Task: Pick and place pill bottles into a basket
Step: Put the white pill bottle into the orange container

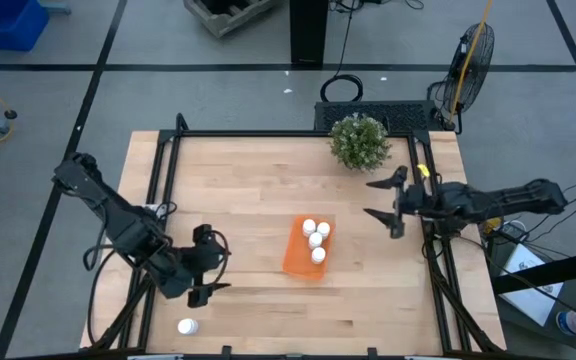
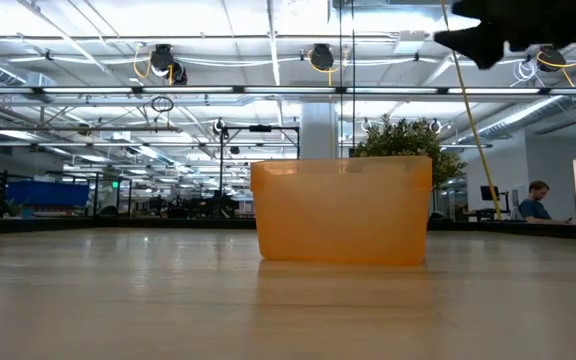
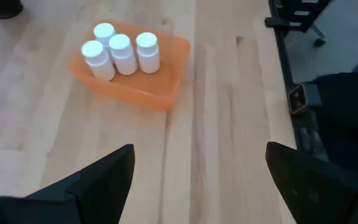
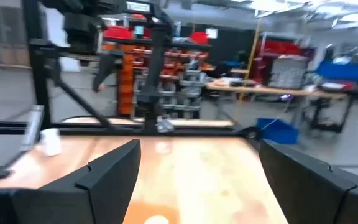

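Note:
The orange basket (image 1: 306,248) stands near the table's middle and holds several white pill bottles (image 1: 316,238); they also show in the left wrist view (image 3: 121,53). One more white bottle (image 1: 187,326) stands alone near the table's near left corner; it also shows in the right wrist view (image 4: 51,140). My left gripper (image 1: 206,262) is open and empty, left of the basket and above the table. My right gripper (image 1: 383,198) is open and empty, raised to the right of the basket near the plant.
A green bushy plant (image 1: 359,140) stands at the table's far edge, right of middle. Black frame rails (image 1: 168,170) run along the table's left, far and right sides. Bare wood lies between the basket and the lone bottle.

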Robot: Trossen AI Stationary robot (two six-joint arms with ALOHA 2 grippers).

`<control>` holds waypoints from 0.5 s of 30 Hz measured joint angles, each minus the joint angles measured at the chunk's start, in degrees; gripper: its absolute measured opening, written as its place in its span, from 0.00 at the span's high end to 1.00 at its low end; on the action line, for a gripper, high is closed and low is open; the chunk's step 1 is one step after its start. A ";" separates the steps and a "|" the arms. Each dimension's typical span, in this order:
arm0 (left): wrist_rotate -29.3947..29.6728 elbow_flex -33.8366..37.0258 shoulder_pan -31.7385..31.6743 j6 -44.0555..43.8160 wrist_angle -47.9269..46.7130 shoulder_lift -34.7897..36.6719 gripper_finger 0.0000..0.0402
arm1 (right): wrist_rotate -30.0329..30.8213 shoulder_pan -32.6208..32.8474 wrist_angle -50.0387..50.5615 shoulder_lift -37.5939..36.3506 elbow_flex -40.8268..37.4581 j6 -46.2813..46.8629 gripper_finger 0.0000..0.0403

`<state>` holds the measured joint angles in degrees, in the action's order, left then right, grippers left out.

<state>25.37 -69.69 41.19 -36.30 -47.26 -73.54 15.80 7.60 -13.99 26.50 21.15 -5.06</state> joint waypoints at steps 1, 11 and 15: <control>0.41 0.00 0.04 -0.05 -0.05 0.00 0.09 | -0.88 0.00 2.08 -2.79 -0.97 1.26 0.21; 2.41 0.00 -0.11 -1.05 -0.28 0.00 0.09 | -1.10 0.00 8.12 -21.87 -11.79 4.16 0.22; 2.70 0.00 -0.08 -1.72 -0.94 0.00 0.09 | -1.77 -0.04 11.98 -25.85 -12.49 5.79 0.22</control>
<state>28.08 -69.69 41.10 -38.02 -48.21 -73.54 14.03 7.55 -2.01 0.65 8.65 0.73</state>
